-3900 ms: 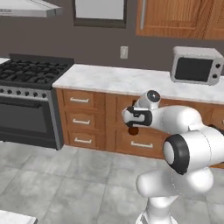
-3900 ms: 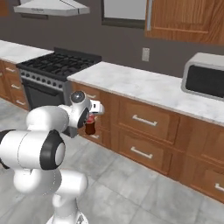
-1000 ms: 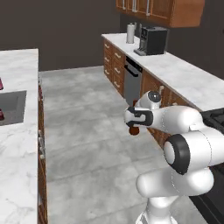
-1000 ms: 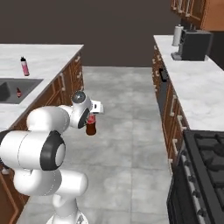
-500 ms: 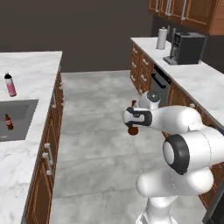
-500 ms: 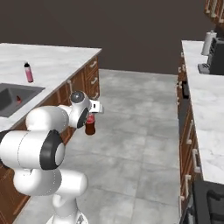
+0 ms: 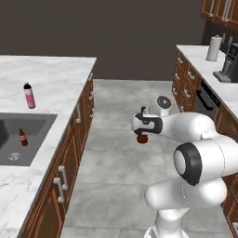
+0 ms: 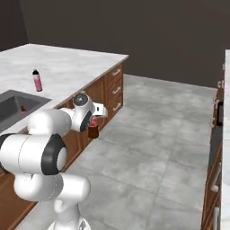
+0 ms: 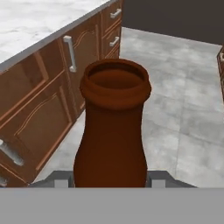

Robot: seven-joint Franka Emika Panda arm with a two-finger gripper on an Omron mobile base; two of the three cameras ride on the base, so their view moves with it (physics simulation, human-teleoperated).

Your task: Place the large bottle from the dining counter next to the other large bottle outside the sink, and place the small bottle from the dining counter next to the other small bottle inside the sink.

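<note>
My gripper (image 7: 142, 125) is shut on the small bottle (image 7: 142, 137), a dark-brown glass one that hangs over the floor in front of the arm. From the right, the gripper (image 8: 95, 117) holds the small bottle (image 8: 93, 130) close to the island's drawers. The hand view looks down the brown neck of the small bottle (image 9: 113, 131), with dark fingertips (image 9: 61, 180) at both sides. A large bottle (image 7: 29, 95) (image 8: 37, 81), pink-labelled, stands on the marble beside the sink (image 7: 39, 122) (image 8: 9, 102). The other small bottle (image 7: 22, 137) (image 8: 22, 109) stands inside the basin.
The marble island (image 7: 56, 74) (image 8: 76, 60) has brown drawers and doors (image 7: 74, 139) facing an open grey tiled floor (image 7: 116, 176). A second counter (image 7: 204, 60) with a paper roll and coffee machine runs along the far right.
The whole picture has swung as the base turned: the island and sink now lie closer and more central. The bottle stays in my gripper in the same pose.
</note>
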